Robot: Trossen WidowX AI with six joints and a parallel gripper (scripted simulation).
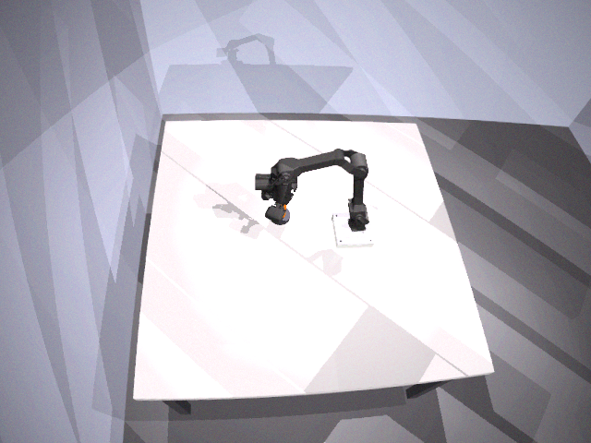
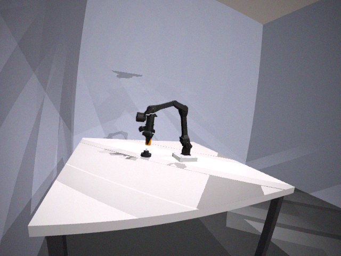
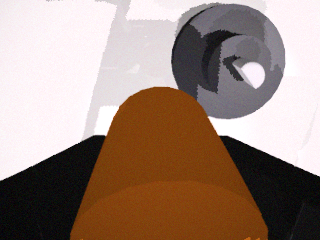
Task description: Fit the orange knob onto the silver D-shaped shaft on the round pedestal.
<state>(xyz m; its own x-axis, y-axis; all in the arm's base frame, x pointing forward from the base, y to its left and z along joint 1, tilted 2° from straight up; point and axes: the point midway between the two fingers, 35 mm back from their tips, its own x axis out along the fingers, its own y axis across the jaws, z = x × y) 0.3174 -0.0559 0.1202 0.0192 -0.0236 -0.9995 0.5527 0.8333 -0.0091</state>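
Wrist view: claw (image 1: pixel 283 206) (image 2: pixel 148 141) (image 3: pixel 162 147) pinching the orange knob (image 1: pixel 284 210) (image 2: pixel 148 142) (image 3: pixel 165 145); dark round pedestal (image 1: pixel 286 218) (image 2: pixel 145 154) (image 3: pixel 200 95) near; no legible writing.

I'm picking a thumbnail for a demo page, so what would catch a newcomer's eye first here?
Probably the orange tapered knob, the one bright colour, gripped above the white tabletop. Next, the black jointed arm arching over from its white base plate. Then, below the knob, the dark round pedestal with its silver D-shaped shaft.
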